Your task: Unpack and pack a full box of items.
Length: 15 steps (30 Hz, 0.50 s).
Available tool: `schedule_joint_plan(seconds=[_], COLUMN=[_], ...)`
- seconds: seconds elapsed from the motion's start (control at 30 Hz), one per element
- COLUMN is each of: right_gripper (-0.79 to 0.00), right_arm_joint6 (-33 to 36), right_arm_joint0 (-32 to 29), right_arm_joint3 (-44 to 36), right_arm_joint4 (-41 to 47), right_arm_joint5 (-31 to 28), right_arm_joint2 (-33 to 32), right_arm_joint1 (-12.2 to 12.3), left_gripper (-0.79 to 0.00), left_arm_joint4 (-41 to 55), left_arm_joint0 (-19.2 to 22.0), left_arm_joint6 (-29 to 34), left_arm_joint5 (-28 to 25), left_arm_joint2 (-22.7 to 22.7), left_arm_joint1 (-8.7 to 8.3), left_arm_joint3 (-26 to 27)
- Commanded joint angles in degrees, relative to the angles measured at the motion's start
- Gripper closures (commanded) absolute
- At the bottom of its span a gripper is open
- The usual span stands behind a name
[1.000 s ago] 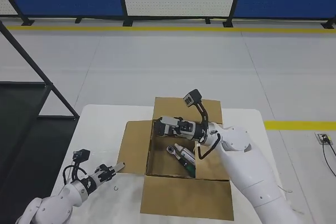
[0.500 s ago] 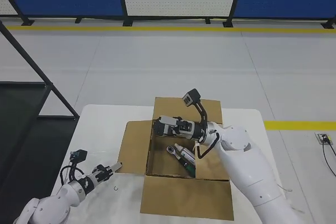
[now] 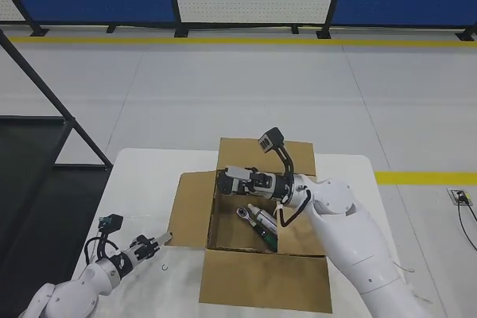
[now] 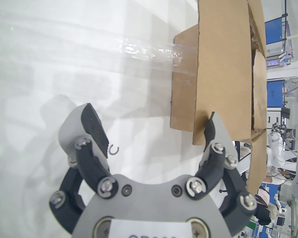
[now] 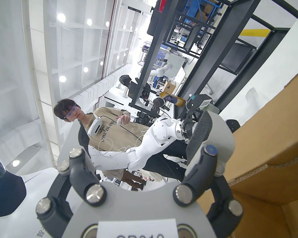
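An open cardboard box (image 3: pixel 222 230) sits mid-table with its flaps spread out. Inside lies a green and silver item (image 3: pixel 257 220). My right gripper (image 3: pixel 225 181) hovers over the box's far left corner, beside the cardboard wall (image 5: pixel 270 130). The right gripper (image 5: pixel 141 134) is open with nothing between its fingers. My left gripper (image 3: pixel 163 239) is low over the table, just off the box's left flap (image 4: pixel 221 63), and the left gripper (image 4: pixel 152 130) is open and empty. A small C-shaped metal clip (image 4: pixel 113 149) lies on the table by one finger.
The white table (image 3: pixel 143 183) has bare room left of the box. A strip of clear tape (image 4: pixel 151 55) runs from the box side onto the table. The clip (image 3: pixel 165 266) lies near the front left. A black frame (image 3: pixel 56 127) stands off the table's left.
My left arm has drawn back a little from the box flap toward the table's front left. The right gripper has stayed still over the box.
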State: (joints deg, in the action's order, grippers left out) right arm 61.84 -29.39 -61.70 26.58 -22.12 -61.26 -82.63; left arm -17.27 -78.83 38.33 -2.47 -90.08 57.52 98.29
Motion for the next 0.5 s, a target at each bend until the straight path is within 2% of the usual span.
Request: schedule_joint_plan(seconds=[0.0, 0.03, 0.1, 0.17, 0.3, 0.4, 0.47], right_gripper=[-0.785, -0.785, -0.785, -0.785, -0.785, -0.785, -0.785], right_arm_joint6=[0.0, 0.1, 0.1, 0.1, 0.1, 0.2, 0.3], right_arm_joint0=[0.0, 0.0, -0.1, -0.1, -0.2, -0.3, -0.3], right_arm_joint3=[0.0, 0.0, 0.0, 0.0, -0.1, -0.1, -0.1], right_arm_joint4=[0.1, 0.1, 0.2, 0.2, 0.4, 0.4, 0.4], right_arm_joint5=[0.1, 0.1, 0.1, 0.0, -0.2, -0.2, -0.2], right_arm_joint2=[0.0, 0.1, 0.1, 0.1, 0.1, 0.0, -0.1], right_arm_joint1=[0.0, 0.0, 0.0, 0.0, 0.1, 0.2, 0.2], left_gripper=[-0.465, -0.336, -0.283, -0.117, -0.099, -0.028, -0.046], left_arm_joint4=[0.1, 0.1, 0.0, -0.4, -0.4, -0.2, -0.2], left_arm_joint0=[-0.3, -0.5, -0.7, -0.8, -1.0, -1.1, -1.2], left_arm_joint6=[-0.1, -0.1, -0.1, -0.1, -0.3, -0.4, -0.4], left_arm_joint5=[-0.3, -0.4, -0.5, -0.5, -0.7, -0.9, -1.0], left_arm_joint2=[-0.2, -0.3, -0.4, -0.3, -0.3, -0.4, -0.4], left_arm_joint1=[-0.02, -0.04, -0.06, -0.08, -0.09, -0.09, -0.09], left_arm_joint3=[0.4, 0.5, 0.7, 0.8, 1.1, 1.4, 1.6])
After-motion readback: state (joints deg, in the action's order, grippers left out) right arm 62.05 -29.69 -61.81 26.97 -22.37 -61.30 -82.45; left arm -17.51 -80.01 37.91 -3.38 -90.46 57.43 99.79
